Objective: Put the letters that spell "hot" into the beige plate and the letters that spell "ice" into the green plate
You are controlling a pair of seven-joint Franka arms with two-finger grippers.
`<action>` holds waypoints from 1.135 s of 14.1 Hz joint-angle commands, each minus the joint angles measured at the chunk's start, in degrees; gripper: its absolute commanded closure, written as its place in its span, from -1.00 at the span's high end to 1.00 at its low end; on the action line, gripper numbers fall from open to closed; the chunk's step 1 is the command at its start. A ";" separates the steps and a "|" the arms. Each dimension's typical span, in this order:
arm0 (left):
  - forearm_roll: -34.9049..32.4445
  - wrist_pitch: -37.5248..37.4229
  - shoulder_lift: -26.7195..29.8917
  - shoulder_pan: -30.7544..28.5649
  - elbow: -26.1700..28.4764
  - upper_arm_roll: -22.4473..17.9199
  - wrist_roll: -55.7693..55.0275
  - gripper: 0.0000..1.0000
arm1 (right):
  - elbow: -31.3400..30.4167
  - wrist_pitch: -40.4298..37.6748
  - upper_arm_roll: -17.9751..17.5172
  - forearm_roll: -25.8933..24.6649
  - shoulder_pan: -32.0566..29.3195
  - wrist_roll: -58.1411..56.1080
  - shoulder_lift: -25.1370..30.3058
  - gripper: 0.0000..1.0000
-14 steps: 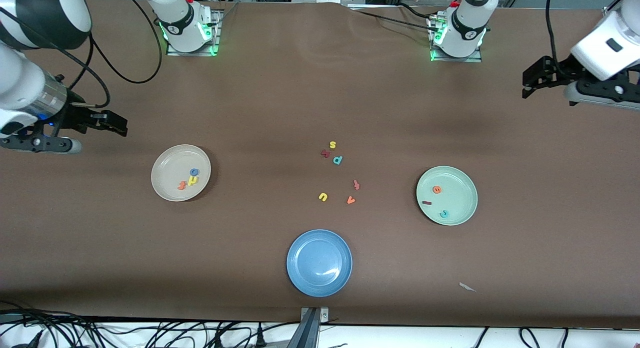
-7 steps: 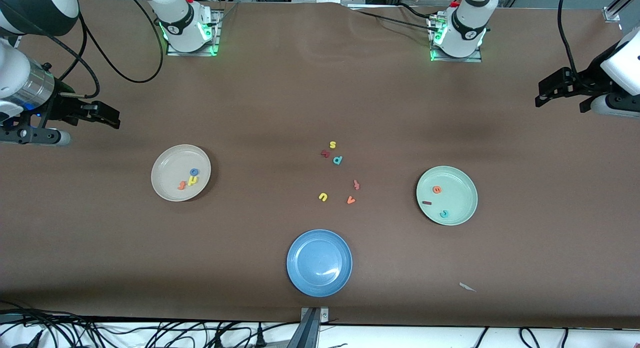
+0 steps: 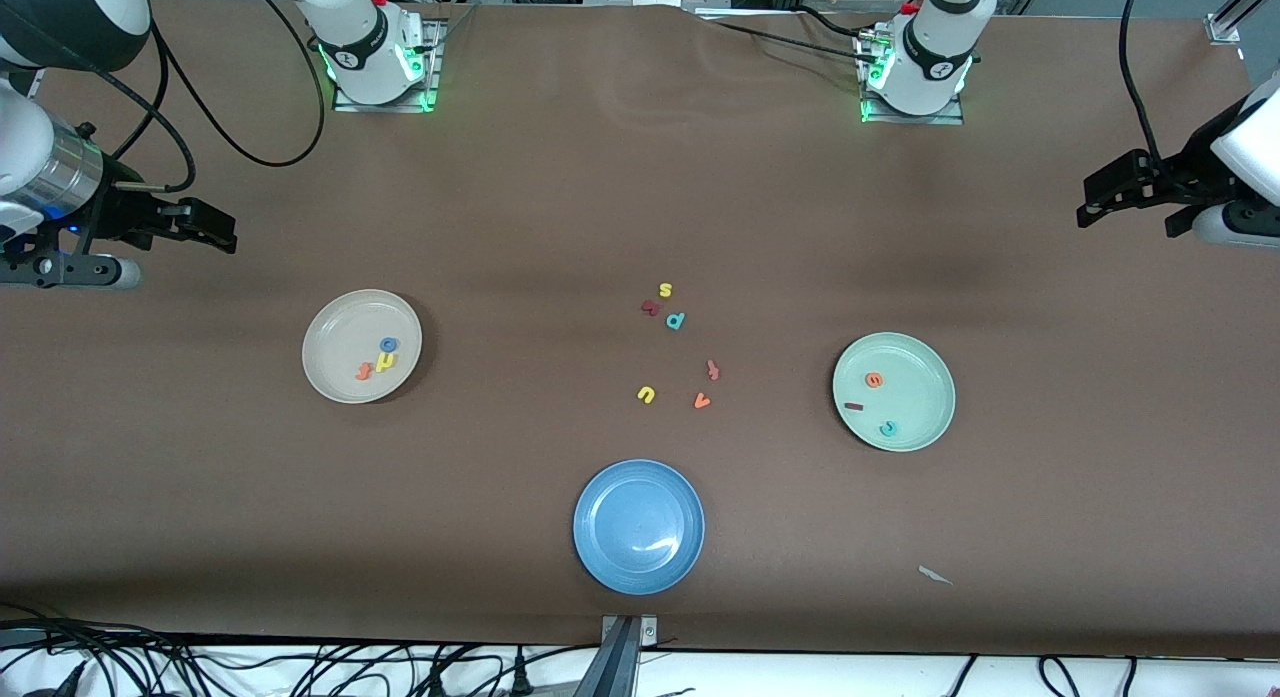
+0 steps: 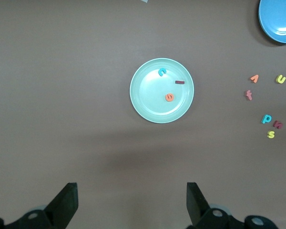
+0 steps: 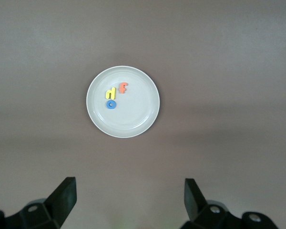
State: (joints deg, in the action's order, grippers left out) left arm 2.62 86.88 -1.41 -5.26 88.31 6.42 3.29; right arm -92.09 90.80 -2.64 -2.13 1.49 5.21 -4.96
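Observation:
The beige plate holds the blue "o", yellow "h" and orange "t". In the green plate lie the orange "e", dark red "i" and teal "c". My right gripper hangs open and empty over bare table at the right arm's end. The left gripper hangs the same way at the left arm's end. The left wrist view shows the green plate well off from the open left gripper. The right wrist view shows the beige plate ahead of the open right gripper.
A blue plate sits nearest the front camera, mid-table. Loose letters lie between the plates: yellow "s", a dark red letter, teal "p", a reddish letter, yellow "u", orange "v". A white scrap lies near the front edge.
Both arms have drawn outward toward their own ends of the table, away from the plates. The grippers stayed open and no letter moved.

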 commanded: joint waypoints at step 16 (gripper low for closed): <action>-1.21 0.14 0.62 1.22 1.42 0.79 -0.92 1.00 | 1.91 -2.47 0.61 1.43 0.35 -0.90 -0.67 1.00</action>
State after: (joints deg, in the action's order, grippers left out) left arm 2.53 86.87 -1.35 -4.30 89.14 6.94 3.19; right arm -92.08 89.61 -2.59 -2.01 1.50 5.12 -4.96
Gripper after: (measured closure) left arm 0.000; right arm 0.000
